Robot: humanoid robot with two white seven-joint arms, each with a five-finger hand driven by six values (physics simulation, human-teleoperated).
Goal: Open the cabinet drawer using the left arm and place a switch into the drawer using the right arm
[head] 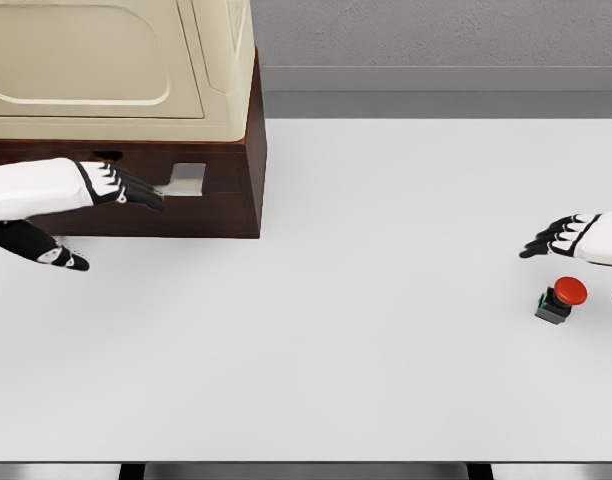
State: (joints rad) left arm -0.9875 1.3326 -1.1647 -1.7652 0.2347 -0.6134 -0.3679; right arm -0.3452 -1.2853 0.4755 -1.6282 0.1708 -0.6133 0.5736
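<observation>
Cabinet sat at the table's far-left corner, drawer shut. Left hand, fingers stretched out and holding nothing, was right by the handle, so a shallow hook could've slipped off. Right hand hovered loose and empty just above the red-capped switch, easy to knock away.

Cabinet base dark wood; table smooth matt white; switch cap glossy red.

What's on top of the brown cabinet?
A cream-colored appliance-like box sits on the brown cabinet, covering its whole top. The surface under it is hidden, and the drawer's inside cannot be seen.
</observation>
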